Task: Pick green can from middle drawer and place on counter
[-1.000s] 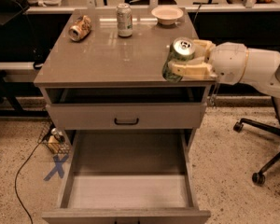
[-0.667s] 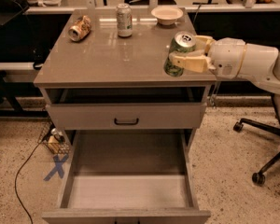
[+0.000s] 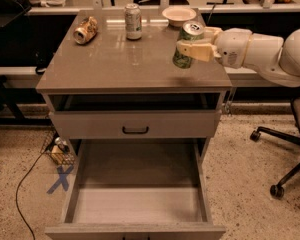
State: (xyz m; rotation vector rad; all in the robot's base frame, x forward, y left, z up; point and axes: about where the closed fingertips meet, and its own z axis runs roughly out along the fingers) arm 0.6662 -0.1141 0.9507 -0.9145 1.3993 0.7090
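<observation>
The green can (image 3: 187,45), dark green with a silver top, is held tilted in my gripper (image 3: 192,49) over the right side of the counter (image 3: 120,66). The gripper reaches in from the right on a white arm and is shut on the can's side. The can's base hangs well clear of the counter surface. The middle drawer (image 3: 135,194) is pulled wide open below, its pale floor bare.
A dented orange-tan can (image 3: 85,30) lies at the counter's back left. A silver-white can (image 3: 133,21) stands at the back centre, and a pale bowl (image 3: 179,15) at the back right. The shallower drawer with a black handle (image 3: 135,130) is slightly open. An office chair (image 3: 290,149) stands to the right.
The gripper has carried the green can back and slightly to the left, from the counter's right edge to farther over the countertop.
</observation>
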